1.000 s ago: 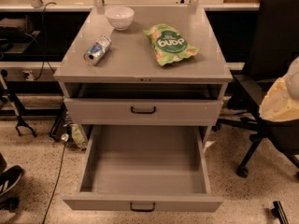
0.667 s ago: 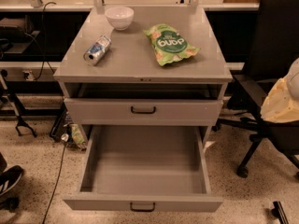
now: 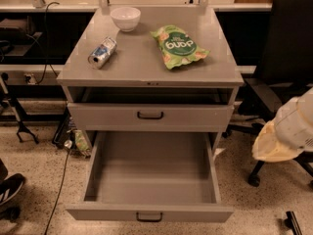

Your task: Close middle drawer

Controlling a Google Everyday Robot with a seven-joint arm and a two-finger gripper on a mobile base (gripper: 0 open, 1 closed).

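The middle drawer (image 3: pixel 149 212) is pulled far out toward me. Its deep grey box is empty, and its small dark handle sits on the front near the bottom of the view. The top drawer (image 3: pixel 150 115) above it stands slightly out, with a dark gap under the cabinet top. The lowest drawer is hidden beneath the open one. My gripper is out of view. Only a white and cream part of my arm (image 3: pixel 286 133) shows at the right edge, right of the cabinet and level with the open drawer.
On the grey cabinet top (image 3: pixel 142 58) lie a white bowl (image 3: pixel 125 17), a tipped can (image 3: pixel 101 53) and a green snack bag (image 3: pixel 178 45). A black office chair (image 3: pixel 288 48) stands to the right. Cables and stand legs are on the left, and a shoe (image 3: pixel 10 190) is at the lower left.
The arm part at the right edge has come lower and a little to the left. The drawers and the things on top have not moved.
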